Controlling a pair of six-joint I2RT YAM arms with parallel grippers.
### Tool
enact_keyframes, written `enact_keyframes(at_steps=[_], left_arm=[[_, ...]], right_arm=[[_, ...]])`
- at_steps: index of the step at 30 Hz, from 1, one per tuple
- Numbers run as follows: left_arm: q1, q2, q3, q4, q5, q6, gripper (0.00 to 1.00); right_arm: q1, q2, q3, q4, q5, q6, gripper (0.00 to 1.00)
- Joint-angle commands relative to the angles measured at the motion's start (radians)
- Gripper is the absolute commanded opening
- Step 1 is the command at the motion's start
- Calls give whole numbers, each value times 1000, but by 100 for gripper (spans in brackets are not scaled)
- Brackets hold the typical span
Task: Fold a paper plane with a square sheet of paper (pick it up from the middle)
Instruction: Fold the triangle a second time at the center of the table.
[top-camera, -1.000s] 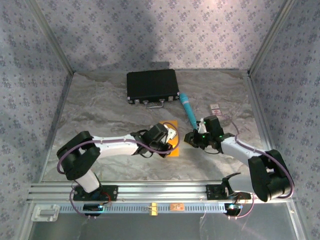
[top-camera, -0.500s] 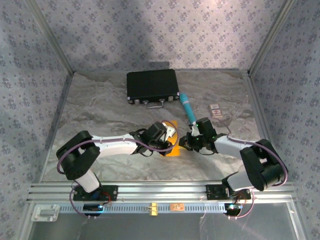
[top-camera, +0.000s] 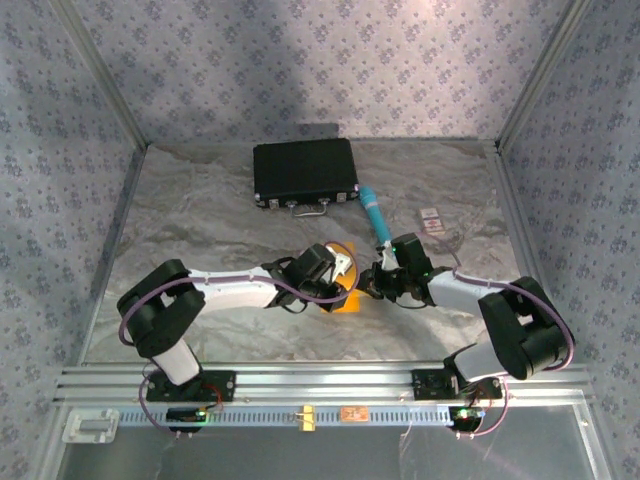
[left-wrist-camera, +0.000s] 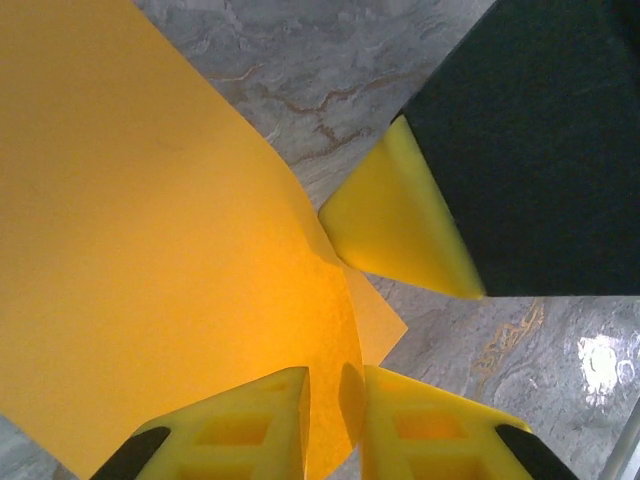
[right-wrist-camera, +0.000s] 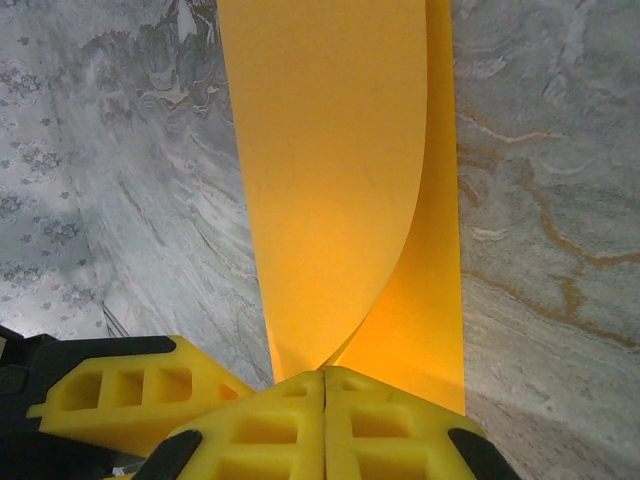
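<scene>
Soft overhead light is falling evenly, glowing through the square sheet of paper and glinting off the table.

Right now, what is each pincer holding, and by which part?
Right pincer is shut on the square sheet of paper at its curled-over edge. Left pincer straddles another edge, jaws slightly parted, apparently not gripping.

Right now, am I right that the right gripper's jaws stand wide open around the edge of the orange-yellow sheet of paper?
Not quite. The right gripper is shut on the edge of the orange-yellow sheet of paper, with its jaws pressed together, not wide open. The right wrist view shows this.
</scene>
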Motion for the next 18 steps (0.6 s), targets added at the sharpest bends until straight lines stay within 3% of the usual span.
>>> enact_keyframes(at_steps=[1, 4, 18], left_arm=[[6, 9, 38, 16, 14, 10, 20], [6, 12, 47, 14, 18, 14, 20], [12, 7, 40, -12, 11, 32, 2]], right_arm=[[7, 2, 12, 0, -14, 7, 8], [7, 2, 12, 1, -13, 7, 8], [5, 1, 12, -11, -15, 2, 9]])
